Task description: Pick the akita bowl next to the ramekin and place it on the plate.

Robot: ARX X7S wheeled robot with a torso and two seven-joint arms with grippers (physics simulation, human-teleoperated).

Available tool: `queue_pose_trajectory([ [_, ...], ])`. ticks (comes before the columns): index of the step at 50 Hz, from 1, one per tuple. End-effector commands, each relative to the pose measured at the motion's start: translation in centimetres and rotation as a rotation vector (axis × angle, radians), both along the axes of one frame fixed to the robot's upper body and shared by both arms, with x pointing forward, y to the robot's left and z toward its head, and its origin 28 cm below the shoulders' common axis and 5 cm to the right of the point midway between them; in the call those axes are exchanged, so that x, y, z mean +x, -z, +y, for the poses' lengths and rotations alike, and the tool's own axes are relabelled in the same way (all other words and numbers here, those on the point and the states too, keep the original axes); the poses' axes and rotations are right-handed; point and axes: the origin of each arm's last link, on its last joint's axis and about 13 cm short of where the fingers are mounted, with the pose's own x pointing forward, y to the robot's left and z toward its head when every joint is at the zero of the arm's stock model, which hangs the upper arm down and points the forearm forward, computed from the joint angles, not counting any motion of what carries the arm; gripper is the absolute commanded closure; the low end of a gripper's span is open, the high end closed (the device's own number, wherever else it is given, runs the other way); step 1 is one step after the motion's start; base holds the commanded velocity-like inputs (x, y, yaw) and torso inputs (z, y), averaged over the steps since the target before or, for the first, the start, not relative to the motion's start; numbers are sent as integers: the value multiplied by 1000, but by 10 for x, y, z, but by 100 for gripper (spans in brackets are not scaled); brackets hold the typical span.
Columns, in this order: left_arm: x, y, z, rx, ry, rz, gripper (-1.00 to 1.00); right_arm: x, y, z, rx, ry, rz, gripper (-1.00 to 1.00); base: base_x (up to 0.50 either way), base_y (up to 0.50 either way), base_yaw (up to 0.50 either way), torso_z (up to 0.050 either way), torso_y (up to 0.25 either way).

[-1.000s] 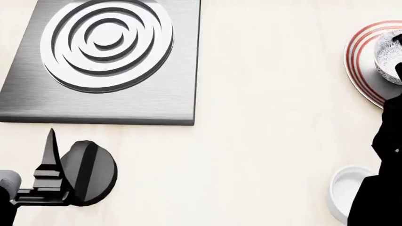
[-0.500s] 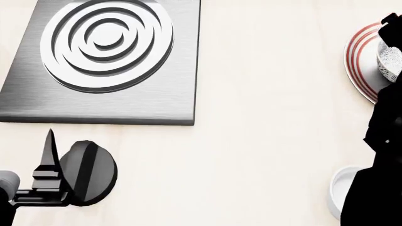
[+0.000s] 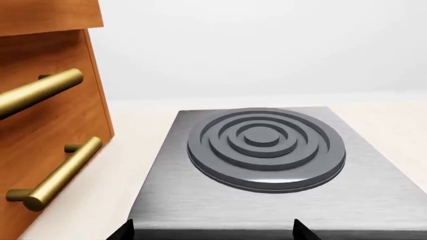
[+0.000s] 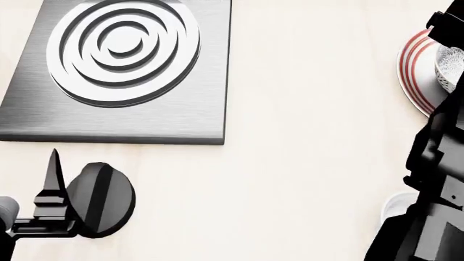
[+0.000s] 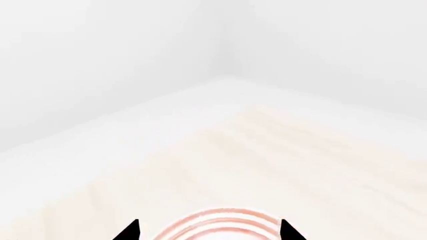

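Pale wooden desk (image 4: 305,163) carries a steel hob (image 4: 119,70). Far from it, the akita bowl (image 4: 449,65) now sits on the plate (image 4: 414,65). The right gripper (image 5: 208,231), jaws apart, has risen; its arm hides more of the ramekin (image 4: 395,207). The left gripper (image 3: 212,231) rests open.

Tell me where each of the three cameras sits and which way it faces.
Head view: high on the robot, looking down on the counter, stove burner, plate, akita bowl; both arms show.
Left wrist view: near the left gripper, facing the burner and a cabinet; fingertips show.
Right wrist view: near the right gripper, above the plate, facing a wall corner; fingertips show.
Shared: head and left wrist see the burner; head and right wrist see the plate.
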Motion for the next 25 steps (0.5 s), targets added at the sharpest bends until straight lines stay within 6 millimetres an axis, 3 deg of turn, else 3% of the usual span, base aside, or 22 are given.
queue_pose_trajectory([
  [1, 1, 0, 1, -10, -3, 2, -100, -17, 4, 9, -78, -22, -15, -100, 0, 0, 0, 0, 0],
  [15, 0, 0, 1, -8, 0, 2, -100, -44, 13, 18, -226, -18, -20, -100, 0, 0, 0, 0, 0],
  [25, 0, 1, 0, -8, 0, 4, -100, -62, 30, 27, -312, -45, -1, -100, 0, 0, 0, 0, 0],
])
